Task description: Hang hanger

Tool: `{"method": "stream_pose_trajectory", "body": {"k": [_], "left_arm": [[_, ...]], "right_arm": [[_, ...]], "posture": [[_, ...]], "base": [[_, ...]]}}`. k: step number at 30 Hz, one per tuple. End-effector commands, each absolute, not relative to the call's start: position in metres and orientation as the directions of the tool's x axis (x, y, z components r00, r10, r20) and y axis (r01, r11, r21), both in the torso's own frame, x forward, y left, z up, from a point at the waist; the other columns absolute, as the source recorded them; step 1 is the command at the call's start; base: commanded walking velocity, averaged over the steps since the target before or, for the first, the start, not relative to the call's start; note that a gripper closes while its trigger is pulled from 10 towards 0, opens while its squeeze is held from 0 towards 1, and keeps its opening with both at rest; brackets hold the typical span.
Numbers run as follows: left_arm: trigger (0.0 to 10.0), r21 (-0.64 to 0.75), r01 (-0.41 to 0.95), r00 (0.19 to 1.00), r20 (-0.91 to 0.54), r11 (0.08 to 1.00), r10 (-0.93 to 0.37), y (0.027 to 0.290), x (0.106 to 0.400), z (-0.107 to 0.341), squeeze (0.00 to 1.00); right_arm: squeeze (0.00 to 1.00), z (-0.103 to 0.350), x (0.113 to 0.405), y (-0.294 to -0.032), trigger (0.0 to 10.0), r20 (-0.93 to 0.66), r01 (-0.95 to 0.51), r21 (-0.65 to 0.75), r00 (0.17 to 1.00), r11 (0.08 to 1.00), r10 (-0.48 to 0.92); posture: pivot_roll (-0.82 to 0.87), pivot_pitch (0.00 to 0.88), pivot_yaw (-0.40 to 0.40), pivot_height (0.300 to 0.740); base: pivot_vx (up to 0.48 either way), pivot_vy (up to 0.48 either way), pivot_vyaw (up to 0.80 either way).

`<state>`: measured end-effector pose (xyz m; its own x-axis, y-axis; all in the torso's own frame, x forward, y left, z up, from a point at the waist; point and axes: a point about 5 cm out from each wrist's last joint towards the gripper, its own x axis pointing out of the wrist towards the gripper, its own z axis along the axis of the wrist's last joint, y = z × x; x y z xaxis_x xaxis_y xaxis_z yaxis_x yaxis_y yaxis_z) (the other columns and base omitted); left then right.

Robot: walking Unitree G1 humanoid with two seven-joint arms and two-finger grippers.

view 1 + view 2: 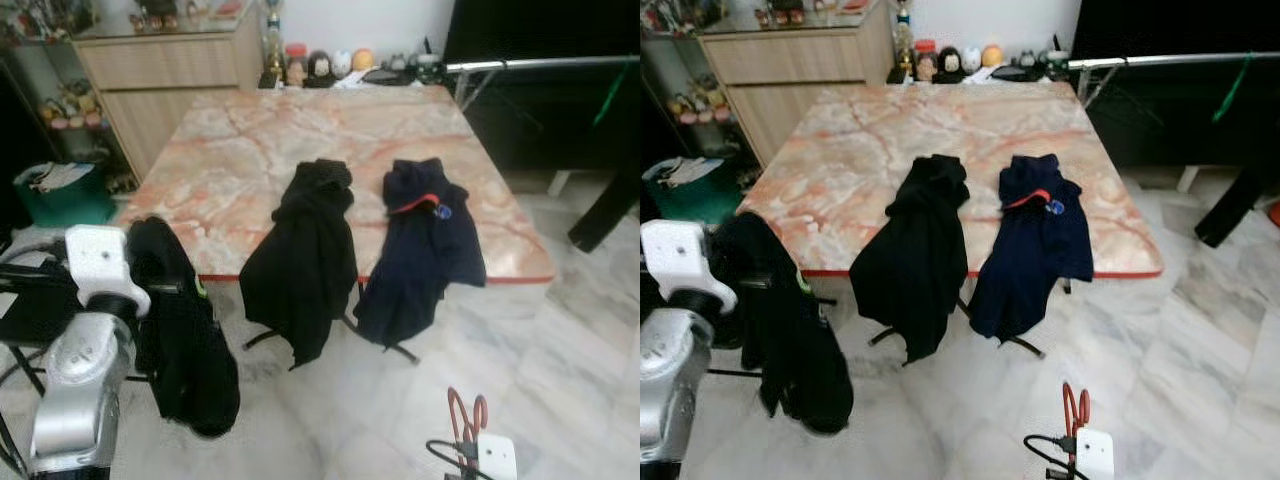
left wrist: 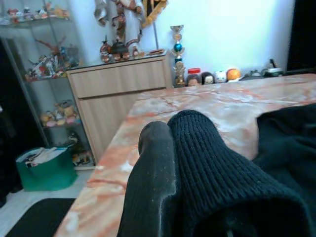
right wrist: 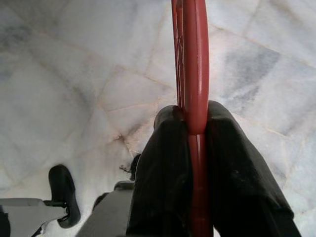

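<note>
Gripping a red hanger (image 3: 195, 64), my right gripper (image 3: 196, 123) had its 2 black fingers pressed tight on the red bar from both sides, at about table-top height over the pale marble floor (image 1: 560, 360) on the near side of the marble table (image 1: 320, 150); from the head camera I saw that hanger's red loop (image 1: 466, 415) just above the wrist's white housing. My left gripper (image 2: 168, 143) was raised beside the table's near left corner with a black garment (image 1: 185, 330) draped over it and hanging toward the floor, ribbed knit lying against 1 finger (image 2: 153, 168); I could not tell whether those fingers were apart or together under the cloth. On the table's near edge 2 more garments hung over toward the floor: a black one (image 1: 305, 255) and, just beside it, a navy one (image 1: 425, 250) with a red-orange strip at its collar. Beyond the table's far right corner ran a silver rail (image 1: 545, 65).
</note>
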<state>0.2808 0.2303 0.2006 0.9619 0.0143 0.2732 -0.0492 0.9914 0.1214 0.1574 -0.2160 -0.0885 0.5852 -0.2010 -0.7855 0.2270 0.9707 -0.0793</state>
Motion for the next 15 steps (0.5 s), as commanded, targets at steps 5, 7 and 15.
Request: {"method": "stream_pose_trajectory", "body": {"k": [5, 7, 15], "left_arm": [[10.0, 0.097, -0.039, 0.949, 0.315, 0.995, 0.007, 0.229, 0.290, 0.221, 0.00], [10.0, 0.097, -0.030, 0.942, 0.336, 0.995, -0.004, 0.226, 0.297, 0.231, 0.00], [10.0, 0.105, -0.011, 0.927, 0.374, 0.994, -0.029, 0.222, 0.312, 0.257, 0.00]], "right_arm": [[0.00, -0.089, 0.158, -0.215, 10.0, -0.787, 0.242, -0.073, 0.582, 0.968, -0.205], [0.00, -0.088, 0.158, -0.215, 10.0, -0.786, 0.243, -0.073, 0.583, 0.967, -0.206], [0.00, -0.088, 0.159, -0.214, 10.0, -0.786, 0.245, -0.071, 0.583, 0.967, -0.205]], "posture": [[0.09, 0.000, 0.032, 0.740], [0.10, 0.000, 0.033, 0.740], [0.10, 0.000, 0.034, 0.740]], "base": [[0.397, 0.000, 0.00], [0.409, 0.000, 0.00], [0.408, 0.000, 0.00]]}}
